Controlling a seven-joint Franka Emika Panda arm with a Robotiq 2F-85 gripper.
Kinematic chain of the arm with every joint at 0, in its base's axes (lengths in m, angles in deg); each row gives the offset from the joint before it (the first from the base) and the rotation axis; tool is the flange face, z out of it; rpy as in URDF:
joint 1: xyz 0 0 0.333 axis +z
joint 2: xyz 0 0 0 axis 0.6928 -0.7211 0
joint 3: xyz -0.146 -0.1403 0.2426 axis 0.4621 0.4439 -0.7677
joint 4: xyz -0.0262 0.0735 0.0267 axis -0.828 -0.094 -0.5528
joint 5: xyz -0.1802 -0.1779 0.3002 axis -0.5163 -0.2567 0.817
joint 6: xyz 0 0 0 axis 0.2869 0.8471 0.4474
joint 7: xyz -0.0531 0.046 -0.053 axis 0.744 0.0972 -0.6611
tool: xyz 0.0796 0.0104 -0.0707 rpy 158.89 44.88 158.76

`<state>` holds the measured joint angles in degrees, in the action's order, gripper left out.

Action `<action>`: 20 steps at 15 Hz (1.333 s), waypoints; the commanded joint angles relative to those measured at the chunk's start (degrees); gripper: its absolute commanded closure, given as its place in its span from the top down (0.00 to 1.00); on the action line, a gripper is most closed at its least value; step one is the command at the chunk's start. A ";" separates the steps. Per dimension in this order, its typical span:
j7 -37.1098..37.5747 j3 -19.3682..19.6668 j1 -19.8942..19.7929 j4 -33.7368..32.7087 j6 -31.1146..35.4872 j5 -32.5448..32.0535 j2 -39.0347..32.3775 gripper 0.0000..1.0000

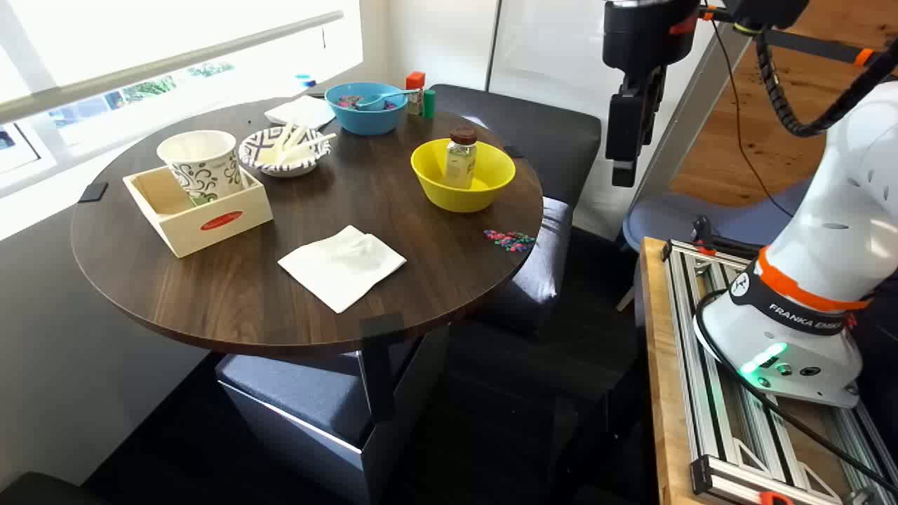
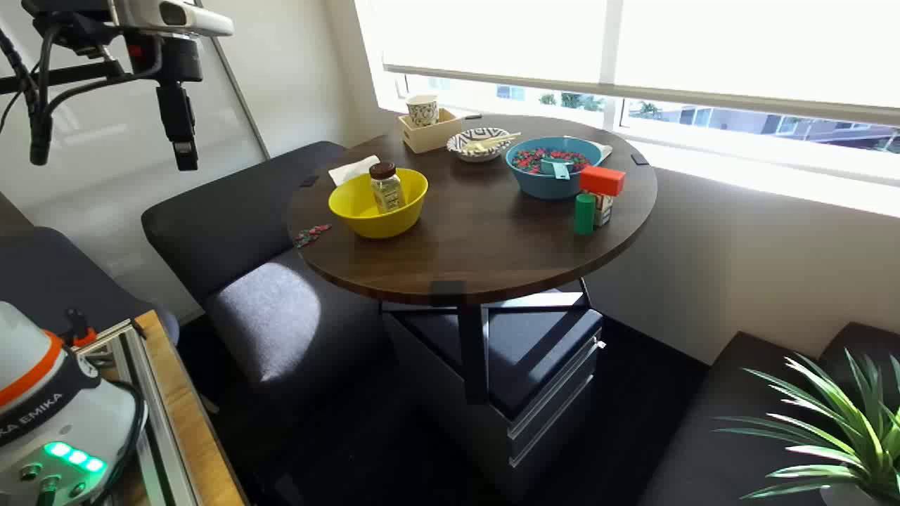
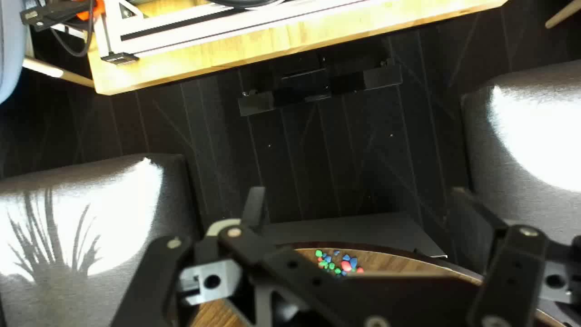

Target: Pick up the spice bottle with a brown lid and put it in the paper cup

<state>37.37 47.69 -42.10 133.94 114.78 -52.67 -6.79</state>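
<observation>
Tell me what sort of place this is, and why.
Likely a dining nook, though home or office I can't tell: a round table, dark upholstered seating beside it, and on the tabletop a yellow bowl holding a spice bottle.

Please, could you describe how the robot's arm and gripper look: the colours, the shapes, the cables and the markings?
The arm is white and rounded, with an orange band above a black collar lettered FRANKA EMIKA, and green lights on its base. It carries a ribbed black cable. The gripper is mostly black; its blocky fingers are jointed, with silver-coloured metal parts.
</observation>
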 commanded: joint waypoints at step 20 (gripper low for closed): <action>-1.07 8.65 -8.77 -0.79 34.80 -9.06 -12.77 1.00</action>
<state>36.42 55.73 -50.84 134.38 147.74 -60.92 -16.96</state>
